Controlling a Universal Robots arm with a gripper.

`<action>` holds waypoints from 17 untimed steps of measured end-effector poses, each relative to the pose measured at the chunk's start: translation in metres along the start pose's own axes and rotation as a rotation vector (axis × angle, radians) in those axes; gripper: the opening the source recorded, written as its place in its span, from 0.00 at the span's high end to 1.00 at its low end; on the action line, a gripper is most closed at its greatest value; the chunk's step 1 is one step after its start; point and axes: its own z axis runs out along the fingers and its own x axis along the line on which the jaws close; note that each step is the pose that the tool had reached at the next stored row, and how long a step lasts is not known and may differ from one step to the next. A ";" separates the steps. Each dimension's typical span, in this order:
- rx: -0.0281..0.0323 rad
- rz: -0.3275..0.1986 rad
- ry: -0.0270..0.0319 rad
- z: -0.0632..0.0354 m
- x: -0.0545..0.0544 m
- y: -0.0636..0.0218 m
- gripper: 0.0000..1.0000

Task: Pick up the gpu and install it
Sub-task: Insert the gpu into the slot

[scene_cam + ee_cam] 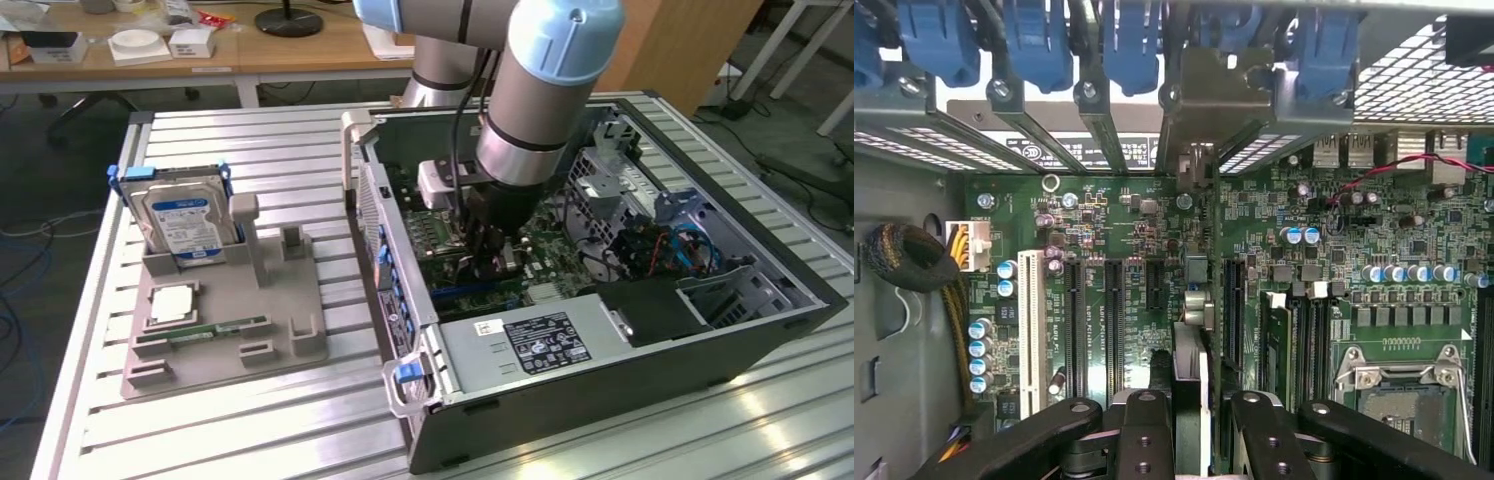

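The gripper (487, 255) reaches down inside the open computer case (747, 335), low over the green motherboard (1104, 240). In the wrist view its black fingers (1149, 425) pinch the card (1192, 340) between them. The card stands on its edge, seen edge-on as a thin dark strip with a silvery metal bracket at its far end, up against the case's rear slot openings. It sits in line with the long black slots (1114, 320) on the motherboard, between two of them. On the exterior view's left, a grey holder (227, 320) on the table carries a hard drive (184, 222) with a blue-white label and a narrow green memory stick (220, 328).
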 end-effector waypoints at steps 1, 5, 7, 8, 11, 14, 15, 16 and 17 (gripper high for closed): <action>0.0000 0.000 0.0000 0.0004 0.000 0.0000 0.73; 0.0000 0.000 0.0001 0.0022 0.000 -0.0001 0.73; -0.0001 0.000 0.0001 0.0024 0.000 0.0000 0.73; -0.0001 0.000 0.0001 0.0024 0.000 -0.0001 0.73; 0.0000 0.000 0.0000 0.0024 0.000 -0.0001 0.73; -0.0001 0.000 0.0001 0.0033 0.000 -0.0001 0.73; 0.0000 0.000 0.0001 0.0035 0.000 -0.0002 0.73; -0.0002 0.000 0.0002 0.0036 0.000 -0.0002 0.73; -0.0001 0.000 0.0003 0.0037 0.000 -0.0002 0.73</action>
